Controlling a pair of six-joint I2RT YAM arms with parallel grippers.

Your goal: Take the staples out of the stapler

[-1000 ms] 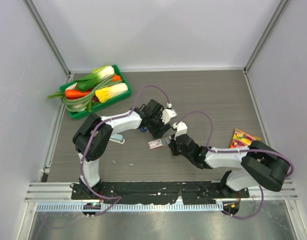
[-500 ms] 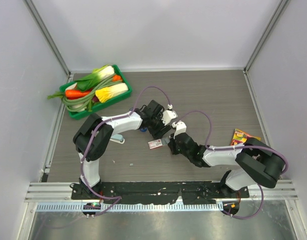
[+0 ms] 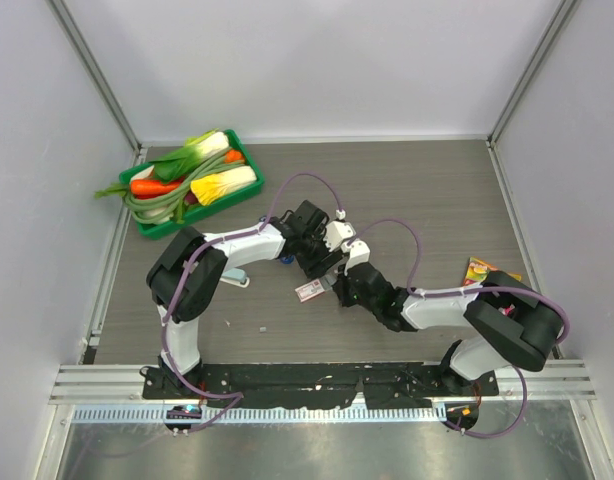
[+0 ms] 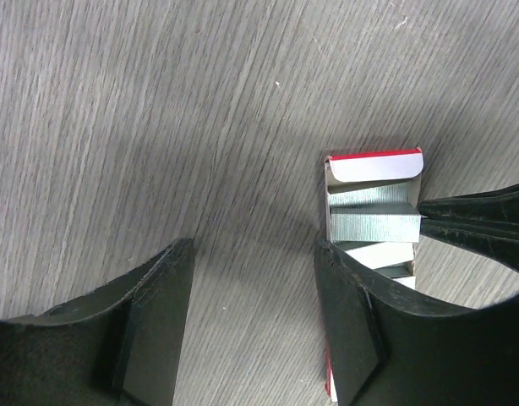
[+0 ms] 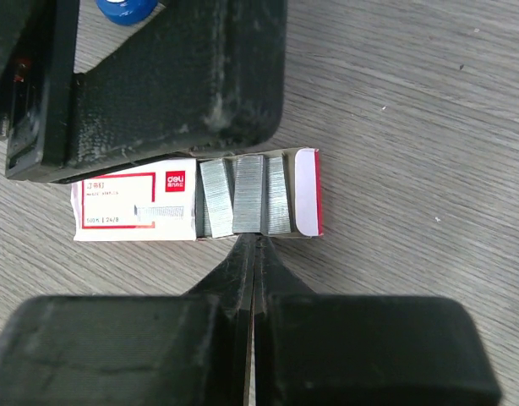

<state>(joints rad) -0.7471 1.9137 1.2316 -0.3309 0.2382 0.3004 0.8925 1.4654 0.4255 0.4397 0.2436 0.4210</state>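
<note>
The small pale blue stapler [image 3: 237,279] lies on the table beside my left forearm, away from both grippers. A flat red-and-white staple box [image 3: 309,291] lies open between the grippers, with silver staple strips [image 5: 247,205] showing in it. My left gripper [image 3: 317,265] is open, and in the left wrist view [image 4: 255,254] its right finger [image 4: 352,330] overlaps the box [image 4: 374,220]. My right gripper [image 3: 334,285] is shut, and its tips [image 5: 258,239] touch the edge of the middle strip. The box label [image 5: 133,207] faces up.
A green tray [image 3: 145,226] of toy vegetables stands at the back left. A colourful packet [image 3: 484,272] lies at the right edge. A small blue cap [image 3: 285,260] sits by the left gripper, also seen in the right wrist view [image 5: 128,8].
My right gripper has crept left toward the staple box, and the box has shifted slightly left. The left arm has hardly moved.
</note>
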